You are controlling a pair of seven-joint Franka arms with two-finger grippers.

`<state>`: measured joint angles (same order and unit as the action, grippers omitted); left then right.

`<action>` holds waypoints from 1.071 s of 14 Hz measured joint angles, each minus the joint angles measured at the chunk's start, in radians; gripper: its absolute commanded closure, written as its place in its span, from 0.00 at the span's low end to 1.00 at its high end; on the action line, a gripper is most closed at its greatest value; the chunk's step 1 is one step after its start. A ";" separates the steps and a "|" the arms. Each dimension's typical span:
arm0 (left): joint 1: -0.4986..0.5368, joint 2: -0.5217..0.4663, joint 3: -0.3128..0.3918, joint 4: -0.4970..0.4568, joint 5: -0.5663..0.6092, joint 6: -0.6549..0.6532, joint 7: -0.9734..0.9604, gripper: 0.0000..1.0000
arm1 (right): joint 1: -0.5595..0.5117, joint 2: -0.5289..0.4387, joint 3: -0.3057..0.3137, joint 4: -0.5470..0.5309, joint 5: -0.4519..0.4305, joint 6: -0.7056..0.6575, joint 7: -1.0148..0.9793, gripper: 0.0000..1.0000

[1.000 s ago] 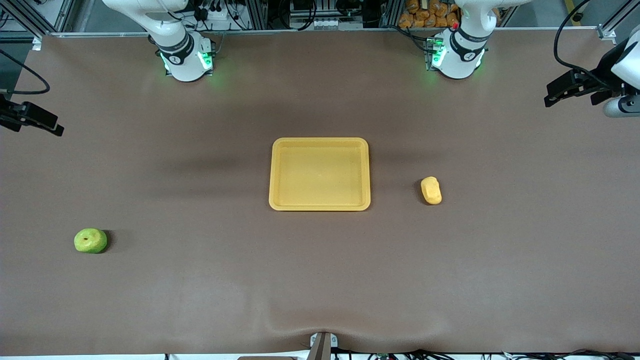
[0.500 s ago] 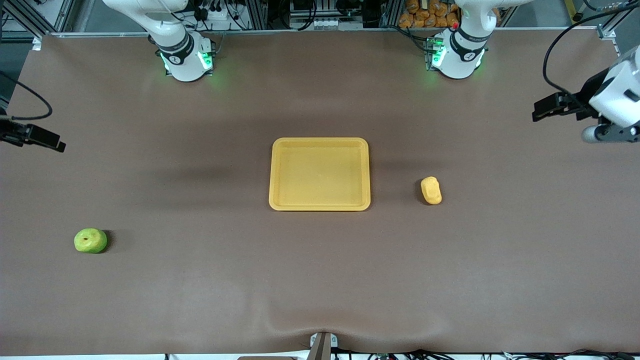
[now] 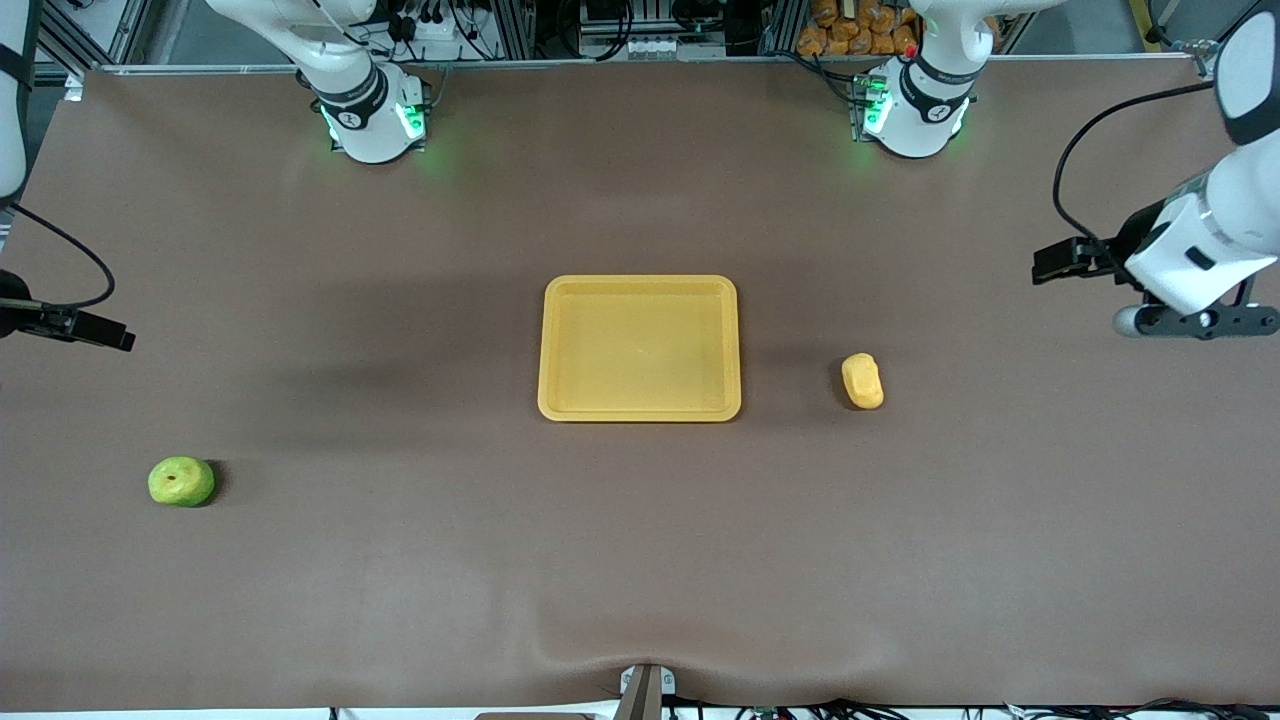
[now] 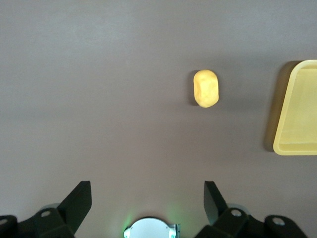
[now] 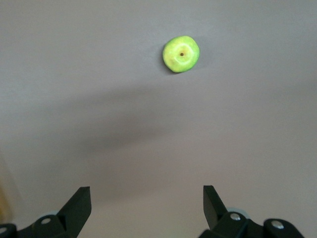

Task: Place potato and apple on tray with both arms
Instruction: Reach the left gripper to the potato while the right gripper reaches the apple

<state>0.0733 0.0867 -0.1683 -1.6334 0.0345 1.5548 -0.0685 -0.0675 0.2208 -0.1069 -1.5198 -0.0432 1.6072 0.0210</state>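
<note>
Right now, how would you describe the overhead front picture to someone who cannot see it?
An empty yellow tray sits mid-table between a potato, toward the left arm's end, and a green apple, toward the right arm's end and nearer the camera. The open left hand and open right hand hover over bare table at its ends.

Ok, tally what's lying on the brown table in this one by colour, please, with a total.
Yellow-orange: 2, the shallow rectangular plastic tray and the small lumpy oblong potato
Green: 1, the round apple
Total: 3
</note>
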 measured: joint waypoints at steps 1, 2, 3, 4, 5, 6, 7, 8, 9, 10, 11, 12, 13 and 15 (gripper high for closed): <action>0.000 0.008 -0.002 -0.016 0.000 0.027 0.000 0.00 | -0.002 0.015 -0.001 0.000 -0.002 0.015 0.000 0.00; 0.000 0.015 -0.004 -0.036 0.000 0.057 0.000 0.00 | -0.003 0.031 -0.001 0.000 -0.003 0.041 0.000 0.00; 0.000 0.022 -0.007 -0.056 0.000 0.089 0.000 0.00 | -0.005 0.045 -0.002 0.001 -0.004 0.060 0.000 0.00; 0.000 0.029 -0.016 -0.078 0.000 0.124 0.000 0.00 | -0.009 0.057 -0.002 0.002 -0.004 0.069 0.000 0.00; -0.001 0.037 -0.028 -0.098 0.000 0.157 0.000 0.00 | -0.014 0.070 -0.003 0.003 -0.004 0.076 0.000 0.00; -0.002 0.045 -0.040 -0.115 0.000 0.183 -0.001 0.00 | -0.020 0.083 -0.003 0.003 -0.004 0.087 0.000 0.00; -0.003 0.056 -0.048 -0.128 0.000 0.201 -0.004 0.00 | -0.025 0.097 -0.003 0.003 -0.004 0.105 0.000 0.00; -0.004 0.068 -0.052 -0.136 0.000 0.211 -0.006 0.00 | -0.031 0.111 -0.003 0.003 -0.004 0.125 0.000 0.00; -0.004 0.082 -0.053 -0.141 0.000 0.219 -0.007 0.00 | -0.035 0.125 -0.003 0.003 -0.004 0.143 0.000 0.00; -0.004 0.094 -0.053 -0.145 0.000 0.227 -0.007 0.00 | -0.039 0.140 -0.003 0.003 -0.004 0.158 0.000 0.00; -0.003 0.107 -0.053 -0.149 0.000 0.237 -0.007 0.00 | -0.043 0.155 -0.003 0.004 -0.004 0.178 0.000 0.00; -0.003 0.119 -0.053 -0.153 0.000 0.252 -0.007 0.00 | -0.046 0.171 -0.003 0.004 -0.004 0.199 0.000 0.00; -0.003 0.131 -0.053 -0.158 0.000 0.269 -0.007 0.00 | -0.048 0.188 -0.003 0.004 -0.004 0.221 -0.001 0.00; -0.004 0.146 -0.054 -0.180 0.000 0.313 -0.008 0.00 | -0.055 0.224 -0.003 0.004 -0.004 0.268 -0.012 0.00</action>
<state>0.0689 0.2325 -0.2218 -1.8132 0.0345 1.8678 -0.0760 -0.1223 0.4451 -0.1097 -1.5158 -0.0474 1.8748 0.0094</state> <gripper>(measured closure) 0.000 0.000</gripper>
